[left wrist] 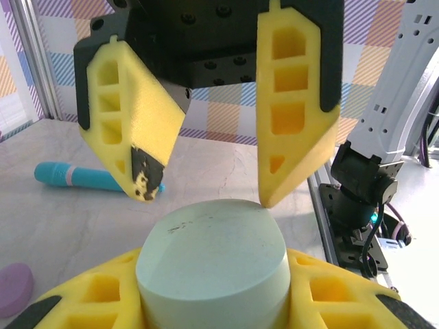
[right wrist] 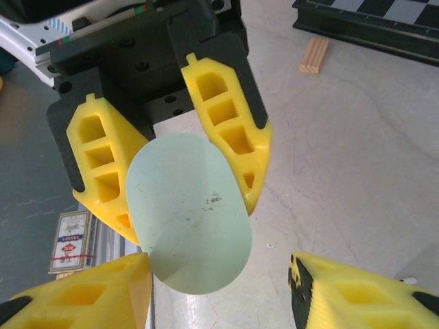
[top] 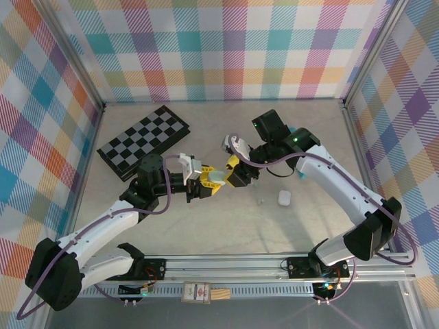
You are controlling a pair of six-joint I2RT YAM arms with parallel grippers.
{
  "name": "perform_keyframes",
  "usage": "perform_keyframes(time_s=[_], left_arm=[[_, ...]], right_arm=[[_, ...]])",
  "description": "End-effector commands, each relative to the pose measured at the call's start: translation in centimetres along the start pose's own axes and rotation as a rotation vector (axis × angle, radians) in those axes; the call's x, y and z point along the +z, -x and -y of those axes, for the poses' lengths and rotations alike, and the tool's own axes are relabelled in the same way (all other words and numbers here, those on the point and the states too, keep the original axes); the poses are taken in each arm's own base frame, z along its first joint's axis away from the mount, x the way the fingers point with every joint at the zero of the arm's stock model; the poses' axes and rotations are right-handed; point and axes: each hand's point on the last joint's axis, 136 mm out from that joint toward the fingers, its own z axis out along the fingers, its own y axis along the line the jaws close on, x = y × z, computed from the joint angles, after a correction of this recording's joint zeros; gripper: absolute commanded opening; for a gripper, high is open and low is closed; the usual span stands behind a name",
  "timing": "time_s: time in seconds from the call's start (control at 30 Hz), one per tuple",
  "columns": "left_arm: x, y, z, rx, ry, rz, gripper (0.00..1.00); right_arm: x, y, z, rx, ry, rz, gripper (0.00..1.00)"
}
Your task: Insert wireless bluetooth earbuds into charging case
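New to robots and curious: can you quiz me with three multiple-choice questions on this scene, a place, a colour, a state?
1. Where is the chessboard? A. near right B. far left C. between the arm bases
2. Colour of the charging case in the left gripper? A. red B. black C. pale green
3. The right gripper is: A. open B. shut, empty C. shut on the chessboard
Key: B, it lies far left in the top view; C, both wrist views show pale green; A, its fingers stand apart.
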Motion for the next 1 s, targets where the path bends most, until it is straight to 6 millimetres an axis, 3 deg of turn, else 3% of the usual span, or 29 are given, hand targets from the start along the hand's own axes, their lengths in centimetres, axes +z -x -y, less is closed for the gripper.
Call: perform_keyframes(time_s=[0.0, 0.1, 0.37, 0.97], left_arm=[[0.0, 0.1, 1.9, 0.035, -0.093, 0.015, 0.31], [0.0, 0.2, 1.9, 0.032, -0.097, 0.016, 0.31], [0.1, 1.0, 1.8, 0.027, -0.102, 0.052, 0.3], [0.0, 2.3, 2.1, 0.056, -0.121, 0.073, 0.3]], right_arm=[[-0.9, 1.3, 1.5, -0.034, -0.085, 0.063, 0.55], [-1.0, 1.3, 1.7, -0.045, -0.106, 0.071, 0.56], [-0.5, 0.3, -1.4, -0.167, 0.026, 0.115, 0.73], [0.8, -0.4, -3.6, -0.157, 0.208, 0.106, 0.73]])
